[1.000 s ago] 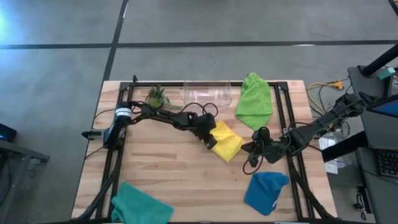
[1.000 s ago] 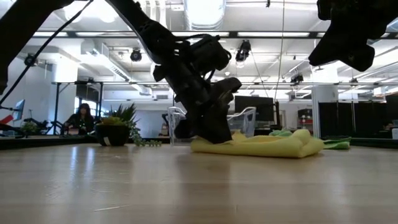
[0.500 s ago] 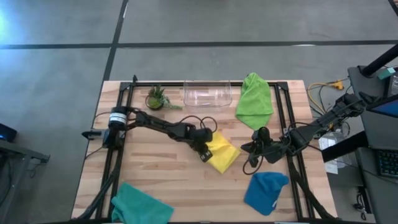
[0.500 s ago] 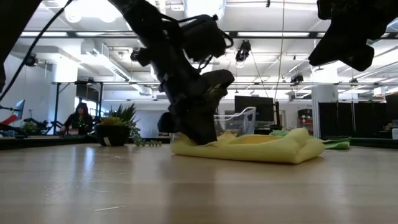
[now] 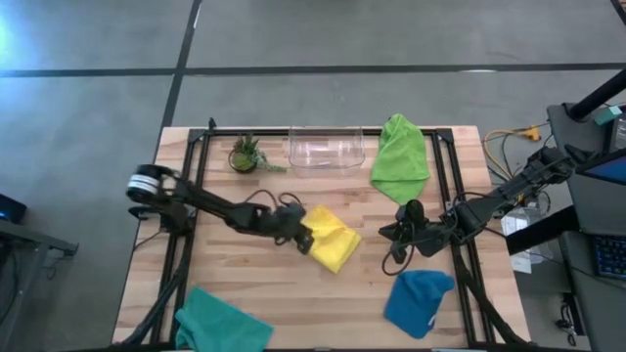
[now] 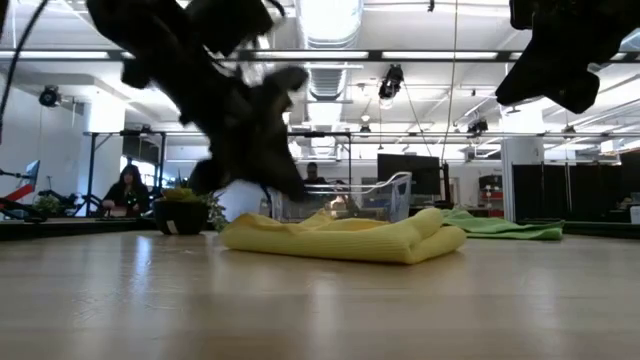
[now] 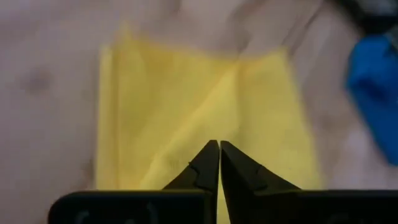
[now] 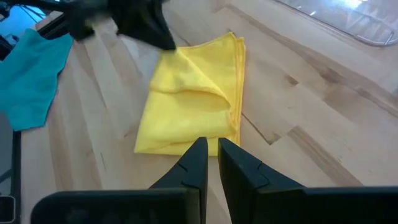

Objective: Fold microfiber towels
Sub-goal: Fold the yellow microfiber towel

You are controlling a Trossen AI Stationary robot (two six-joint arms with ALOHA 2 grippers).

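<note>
The yellow towel (image 5: 331, 238) is lying folded near the middle of the wooden desk (image 5: 254, 284), and its layered edges are showing well in the right wrist view (image 8: 189, 106). The left tool (image 5: 302, 238) is sitting at the left edge of this towel, low over the desk, and its two fingers (image 7: 208, 165) are pressed together, clenched; the pictures are not showing clearly if a bit of yellow cloth is caught between them. In the low view the left arm is appearing as a dark blurred shape above the end of the yellow towel (image 6: 340, 237). The right tool (image 5: 388, 233) is waiting just to the right of the yellow towel, apart from it, with its fingers (image 8: 196, 163) almost closed and grasping nothing. The lime green towel (image 5: 400, 156) is lying at the far right part of the desk, beside the clear plastic bin (image 5: 327, 147), which is standing at the far edge. A small potted plant (image 5: 245, 154) is standing to the left of the bin. The blue towel (image 5: 419, 301) is lying crumpled at the near right corner, and the teal towel (image 5: 220, 321) is lying at the near left edge. In the room behind the desk a person (image 6: 127, 190) is sitting far away.
</note>
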